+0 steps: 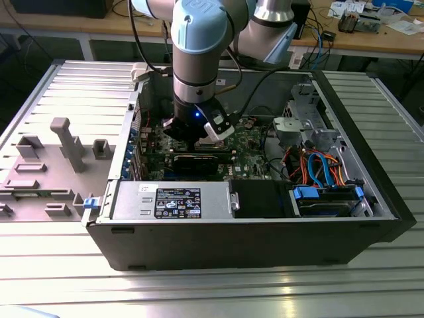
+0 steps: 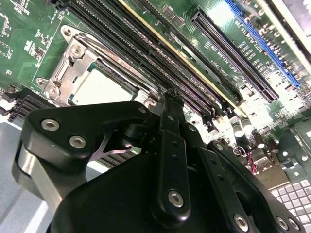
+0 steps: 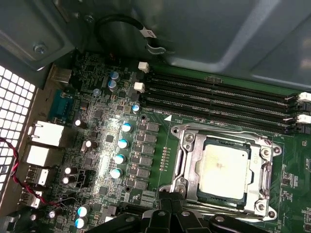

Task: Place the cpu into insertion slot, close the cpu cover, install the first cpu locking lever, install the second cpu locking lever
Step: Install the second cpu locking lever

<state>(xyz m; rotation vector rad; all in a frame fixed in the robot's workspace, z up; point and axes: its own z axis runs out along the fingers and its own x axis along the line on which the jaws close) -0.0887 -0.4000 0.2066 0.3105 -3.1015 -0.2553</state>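
Observation:
The cpu (image 3: 226, 167), a silver-grey square, lies in the insertion slot (image 3: 181, 132) on the green motherboard (image 1: 255, 142). The silver cpu cover (image 3: 187, 162) lies flat over it, and the chip's top shows through its window. In the second wrist view the cpu (image 2: 99, 87) and the cover frame (image 2: 68, 68) sit just beyond my fingertips. A thin wire lever (image 3: 218, 132) runs along the socket's side nearest the memory slots. My gripper (image 3: 168, 196) (image 2: 171, 97) is shut, with its tip at the socket's edge. In the exterior view the gripper (image 1: 199, 142) reaches down into the open computer case.
Long black memory slots (image 3: 218, 97) flank the socket. Capacitors (image 3: 121, 143) and rear ports (image 3: 46, 133) lie to one side. The case walls (image 1: 344, 112), a power supply (image 1: 175, 202) and a drive bay with cables (image 1: 324, 172) ring the board. A grey fixture (image 1: 66, 142) stands outside the case.

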